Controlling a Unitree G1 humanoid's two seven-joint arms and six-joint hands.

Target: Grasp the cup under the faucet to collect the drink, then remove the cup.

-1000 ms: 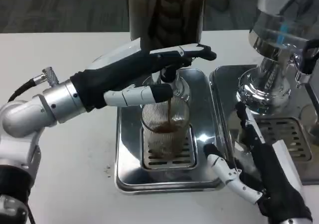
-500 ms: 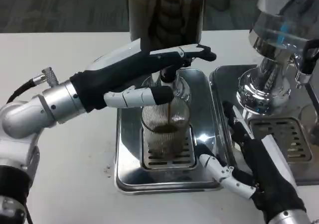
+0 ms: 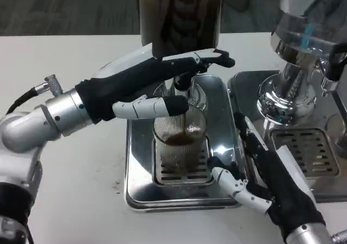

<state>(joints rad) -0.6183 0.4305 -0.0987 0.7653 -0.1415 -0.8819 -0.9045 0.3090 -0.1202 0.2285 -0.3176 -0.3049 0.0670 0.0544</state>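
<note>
- The cup (image 3: 179,141), a ribbed clear glass, stands on the grated drip tray (image 3: 142,184) directly under the faucet (image 3: 182,81). A dark stream runs into it and brown drink covers its lower part.
- The left hand (image 3: 157,78) lies above and behind the cup with its upper fingers (image 3: 217,57) stretched flat over the faucet and a lower finger across the cup's rim side. Whether it grips anything I cannot tell.
- The right hand (image 3: 265,179) sits to the right of the cup, fingers spread and holding nothing, its nearest tips close to the cup's base but apart from it.
- A second chrome machine (image 3: 295,81) stands right of the cup on the white desk (image 3: 81,168).
- Judged progress: filling is under way and the cup looks partly full. Grasping with the right hand and taking the cup out from under the faucet are not yet done.
</note>
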